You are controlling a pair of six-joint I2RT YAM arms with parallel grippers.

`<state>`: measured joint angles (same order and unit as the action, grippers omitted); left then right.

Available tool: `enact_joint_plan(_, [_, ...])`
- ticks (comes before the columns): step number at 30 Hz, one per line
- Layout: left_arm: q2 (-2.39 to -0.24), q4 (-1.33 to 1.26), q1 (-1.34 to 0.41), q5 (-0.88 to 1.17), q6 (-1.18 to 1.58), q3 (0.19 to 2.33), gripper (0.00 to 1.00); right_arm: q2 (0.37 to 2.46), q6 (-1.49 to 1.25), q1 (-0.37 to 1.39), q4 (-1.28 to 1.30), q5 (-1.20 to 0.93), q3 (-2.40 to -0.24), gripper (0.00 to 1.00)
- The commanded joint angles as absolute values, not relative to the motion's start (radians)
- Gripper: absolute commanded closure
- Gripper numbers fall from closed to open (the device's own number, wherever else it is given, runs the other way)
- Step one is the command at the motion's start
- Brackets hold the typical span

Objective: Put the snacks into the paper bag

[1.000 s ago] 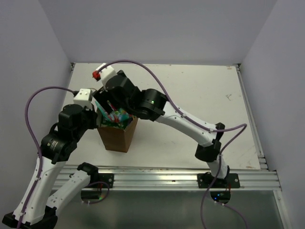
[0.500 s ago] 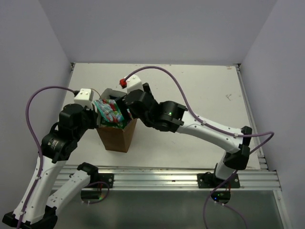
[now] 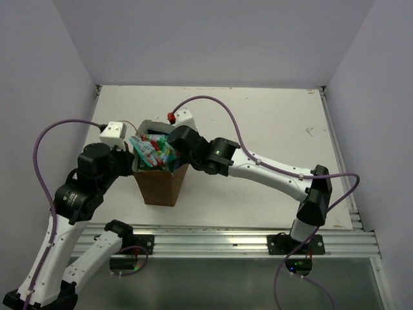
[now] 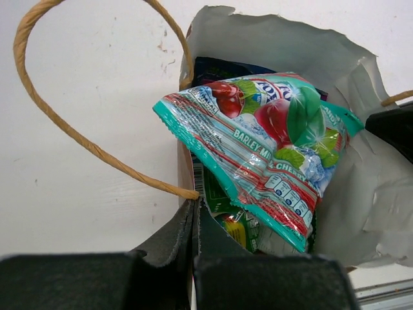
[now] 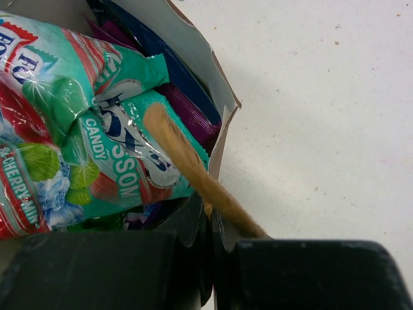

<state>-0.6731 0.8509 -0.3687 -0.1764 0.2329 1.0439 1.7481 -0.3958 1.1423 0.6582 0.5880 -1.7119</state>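
The brown paper bag (image 3: 158,187) stands upright at the table's left centre, its mouth stuffed with snacks (image 3: 152,151). A teal-pink cherry mint packet (image 4: 264,142) lies on top, with green (image 4: 240,226), blue (image 5: 169,57) and purple (image 5: 193,117) packets under it. My left gripper (image 4: 195,205) is shut on the bag's left rim, at the foot of a string handle (image 4: 64,129). My right gripper (image 5: 211,210) is shut on the opposite rim (image 5: 222,123), where the other handle (image 5: 184,161) is fixed. In the top view the left gripper (image 3: 132,161) and the right gripper (image 3: 174,153) flank the bag's mouth.
A white table (image 3: 271,135) spreads to the right and behind the bag. Grey walls close it in on three sides. A metal rail (image 3: 232,236) runs along the near edge, and purple cables (image 3: 213,103) loop above both arms.
The right gripper has drawn back from over the snacks, moved to the bag's right rim, and shut there. The left gripper stayed on the left rim.
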Motion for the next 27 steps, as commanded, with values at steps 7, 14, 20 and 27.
enact_joint_plan(7, [-0.663,0.632,-0.374,0.084,0.344,1.029,1.0,1.663,-0.402,1.14,0.828,0.669,-1.857,1.0])
enact_joint_plan(14, [-0.692,0.516,-0.376,0.192,0.399,0.996,1.0,1.632,-0.405,1.137,0.905,0.709,-1.89,1.0])
enact_joint_plan(20, [-0.721,0.397,-0.385,0.262,0.462,0.976,1.0,1.577,-0.422,1.117,0.933,0.736,-1.822,1.0])
enact_joint_plan(27, [-0.776,0.305,-0.513,0.173,0.508,0.982,1.0,1.503,-0.417,1.043,0.943,0.741,-1.75,1.0])
